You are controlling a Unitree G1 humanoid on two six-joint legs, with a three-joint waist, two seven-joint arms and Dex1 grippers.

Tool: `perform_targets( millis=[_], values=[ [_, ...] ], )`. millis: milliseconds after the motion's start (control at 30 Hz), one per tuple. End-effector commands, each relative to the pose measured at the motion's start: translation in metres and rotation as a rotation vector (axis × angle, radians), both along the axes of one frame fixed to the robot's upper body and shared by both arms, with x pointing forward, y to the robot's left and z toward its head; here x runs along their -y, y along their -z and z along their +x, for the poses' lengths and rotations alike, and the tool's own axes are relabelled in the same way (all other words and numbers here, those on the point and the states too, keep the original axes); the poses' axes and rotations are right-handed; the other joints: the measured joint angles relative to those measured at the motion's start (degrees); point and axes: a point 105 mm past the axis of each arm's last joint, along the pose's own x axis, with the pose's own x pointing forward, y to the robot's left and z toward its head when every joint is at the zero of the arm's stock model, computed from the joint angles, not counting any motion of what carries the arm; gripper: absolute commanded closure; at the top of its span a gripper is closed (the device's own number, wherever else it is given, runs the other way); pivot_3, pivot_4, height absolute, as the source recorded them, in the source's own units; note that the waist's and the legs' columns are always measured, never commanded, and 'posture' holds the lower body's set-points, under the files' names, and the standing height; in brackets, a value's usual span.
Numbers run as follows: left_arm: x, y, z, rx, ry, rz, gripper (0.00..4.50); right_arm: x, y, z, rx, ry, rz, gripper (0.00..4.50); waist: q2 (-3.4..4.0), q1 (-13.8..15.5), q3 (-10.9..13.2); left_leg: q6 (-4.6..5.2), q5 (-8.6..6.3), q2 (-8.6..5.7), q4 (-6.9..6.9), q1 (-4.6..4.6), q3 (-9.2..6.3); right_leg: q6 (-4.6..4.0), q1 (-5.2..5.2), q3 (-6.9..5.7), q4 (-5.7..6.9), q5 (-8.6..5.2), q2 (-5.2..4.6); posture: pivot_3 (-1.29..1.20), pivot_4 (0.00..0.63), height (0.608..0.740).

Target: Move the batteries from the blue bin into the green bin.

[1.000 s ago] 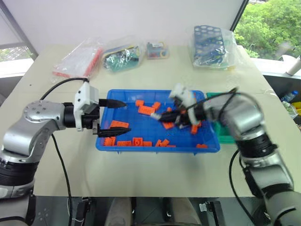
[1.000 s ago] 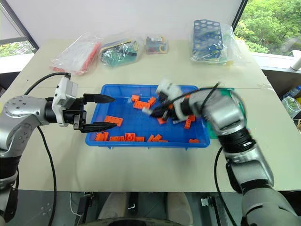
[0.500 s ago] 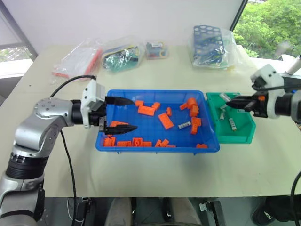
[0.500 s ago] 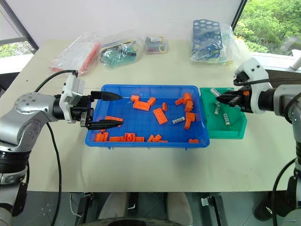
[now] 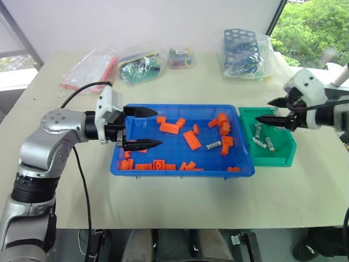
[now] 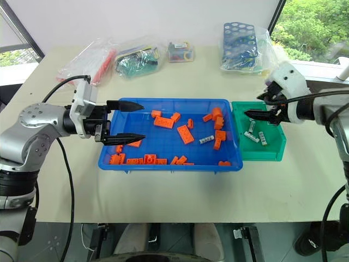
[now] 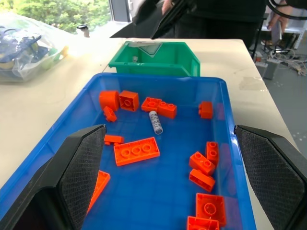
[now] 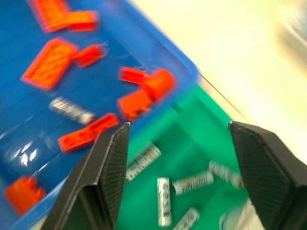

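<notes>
The blue bin (image 5: 180, 173) holds several orange bricks (image 5: 192, 140) and one silver battery (image 5: 213, 146) right of its middle. My left gripper (image 5: 159, 127) hovers open and empty over the bin's left part; the battery (image 7: 156, 122) lies ahead of its fingers (image 7: 81, 167). To the right stands the green bin (image 5: 275, 159) with several batteries (image 8: 163, 201) on its floor. My right gripper (image 5: 264, 111) hangs open and empty just above the green bin's far-left corner.
Clear bags of parts (image 5: 143, 61) and a bag with a blue rack (image 5: 248, 46) lie along the back of the beige table (image 5: 180, 202). The green bin touches the blue bin's right wall. The table's right edge is close to the green bin.
My right gripper swung from the blue bin rightwards over the green bin and opened; one more battery now lies in the green bin. The left gripper stayed nearly still.
</notes>
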Motion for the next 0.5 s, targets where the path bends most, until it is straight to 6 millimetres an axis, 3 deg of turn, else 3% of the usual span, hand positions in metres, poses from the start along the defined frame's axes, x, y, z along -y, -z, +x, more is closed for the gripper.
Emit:
perform_targets(
  millis=[33, 133, 267, 500],
  values=[
    [-0.001, -0.007, -0.004, 0.037, 0.006, 0.003, 0.0, -0.028, 0.009, 0.004, -0.045, -0.202, -0.084, 1.11, 0.0, 0.0, 0.0, 0.0, 0.0, 0.0, 0.0, 0.0, 0.0, 0.0, 0.0, 0.01, 0.01, 0.0, 0.0, 0.0, 0.15, 0.739],
    [-0.001, -0.005, -0.006, 0.042, -0.004, 0.011, 0.0, -0.052, 0.033, 0.013, -0.102, -0.348, -0.172, 1.11, -0.01, -0.1, 0.0, 0.0, 0.0, 0.02, 0.03, 0.01, 0.01, -0.01, -0.01, 0.03, 0.03, 0.0, 0.05, 0.0, 0.15, 0.739],
    [-0.004, -0.005, -0.008, 0.046, -0.027, 0.014, 0.0, -0.058, 0.057, 0.03, -0.124, -0.386, -0.239, 1.11, -0.02, 0.5, 0.0, -0.01, 0.01, 0.02, 0.05, -0.05, -0.01, -0.01, -0.04, 0.02, 0.04, 0.0, 0.05, 0.0, 0.15, 0.739],
    [-0.011, -0.007, -0.013, 0.053, -0.077, 0.012, 0.0, -0.06, 0.081, 0.033, -0.187, -0.46, -0.284, 1.11, -0.03, 0.3, 0.0, -0.01, 0.01, 0.02, 0.11, -0.06, 0.0, -0.01, -0.02, 0.0, 0.06, 0.0, -0.01, 0.0, 0.15, 0.739]
  ],
)
